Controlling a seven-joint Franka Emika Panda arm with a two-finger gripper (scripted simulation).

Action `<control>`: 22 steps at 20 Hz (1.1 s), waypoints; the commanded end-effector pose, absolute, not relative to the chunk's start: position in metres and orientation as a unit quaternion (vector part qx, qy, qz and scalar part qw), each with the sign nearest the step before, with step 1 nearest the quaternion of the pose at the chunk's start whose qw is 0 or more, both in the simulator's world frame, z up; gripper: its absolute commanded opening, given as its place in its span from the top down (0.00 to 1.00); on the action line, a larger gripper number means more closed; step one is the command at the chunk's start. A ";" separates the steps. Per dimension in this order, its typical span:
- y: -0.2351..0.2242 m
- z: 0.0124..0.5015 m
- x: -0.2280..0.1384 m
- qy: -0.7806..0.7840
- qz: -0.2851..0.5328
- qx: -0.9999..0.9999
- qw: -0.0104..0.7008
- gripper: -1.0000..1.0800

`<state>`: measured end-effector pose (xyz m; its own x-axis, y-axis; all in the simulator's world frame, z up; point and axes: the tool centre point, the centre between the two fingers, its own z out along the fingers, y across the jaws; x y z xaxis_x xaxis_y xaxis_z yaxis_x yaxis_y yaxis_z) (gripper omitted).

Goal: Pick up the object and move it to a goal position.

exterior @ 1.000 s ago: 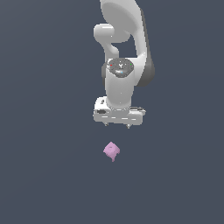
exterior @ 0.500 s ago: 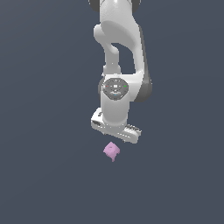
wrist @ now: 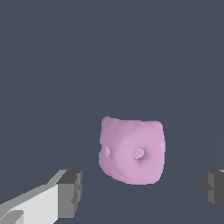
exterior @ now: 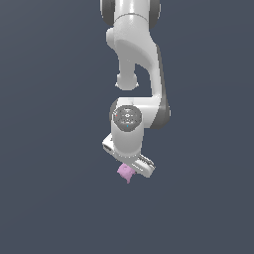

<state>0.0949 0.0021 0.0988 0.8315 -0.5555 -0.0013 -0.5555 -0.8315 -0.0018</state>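
- The object point(wrist: 131, 151) is a little pink-lilac lump, matte, kind of a rounded block with soft corners. In the wrist view there's a small stub or dimple near the middle of the face pointing at the camera.
- It sits on the plain dark grey-blue ground point(exterior: 54, 198), roughly in the middle of the exterior view and low in the picture.
- In the exterior view the object point(exterior: 125, 172) peeks out just under the lower edge of the white hand, partly covered by it, so only its lower part shows there.
- The gripper point(wrist: 142, 188) is right over it. Jaws are spread wide: one dark pad point(wrist: 70, 192) is off to one side of the lump, the other sits at the far edge of the wrist view, and both have clear gaps to the object. Nothing is touching it as far as I can see.
- From outside, the gripper point(exterior: 133, 166) is tilted, with its bar slanting down toward the exterior view's right.
- Above that, the white Panda arm point(exterior: 136, 64) comes down from the top of the picture, with a bend partway down.
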 end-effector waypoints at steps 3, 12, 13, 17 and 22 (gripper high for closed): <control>0.000 0.092 0.101 0.312 0.000 -0.950 0.000 0.04; 0.000 0.084 0.101 0.315 0.000 -0.949 0.000 0.04; 0.000 0.080 0.101 0.316 0.000 -0.949 0.000 0.04; 0.000 0.057 0.101 0.317 0.000 -0.949 0.000 0.04; 0.000 0.040 0.101 0.317 0.000 -0.948 0.000 0.04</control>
